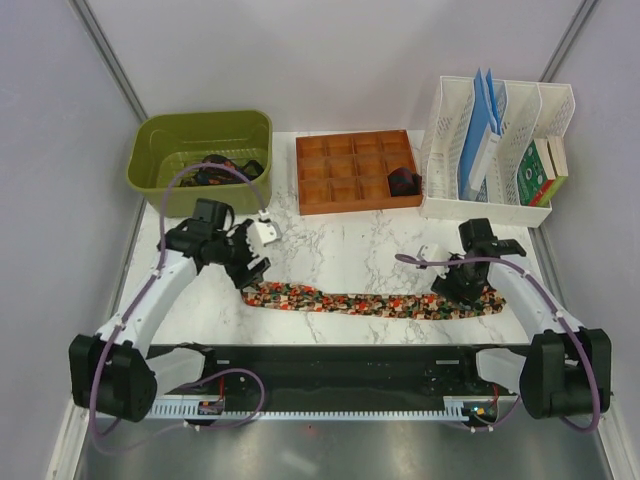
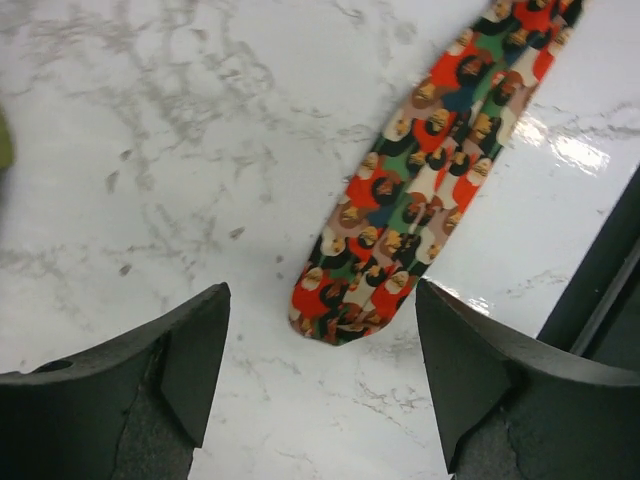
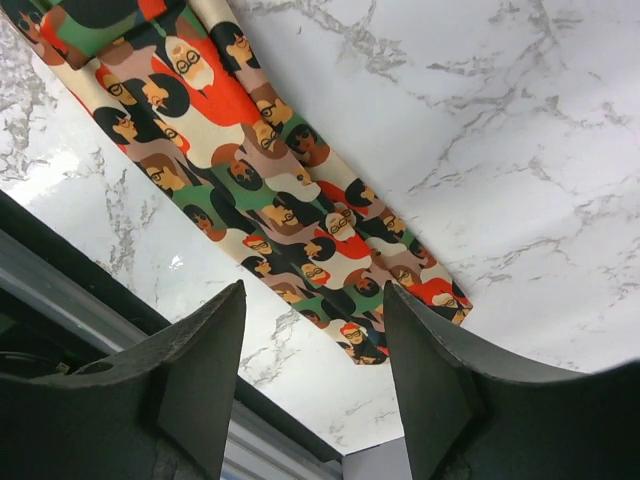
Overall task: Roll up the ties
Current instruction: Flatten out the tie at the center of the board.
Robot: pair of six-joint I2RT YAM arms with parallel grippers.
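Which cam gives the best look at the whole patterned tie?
Top external: the patterned tie runs its full length there, except a bit hidden under the right gripper. Left wrist shows only one end; right wrist only the other end, though both render the print sharper.

Our left arm [image 1: 150,295] and right arm [image 1: 528,292] have white links, black joints and bases, looping purple cables [image 1: 215,168]; the fingers [image 2: 190,360] are dark grey matte wedges.
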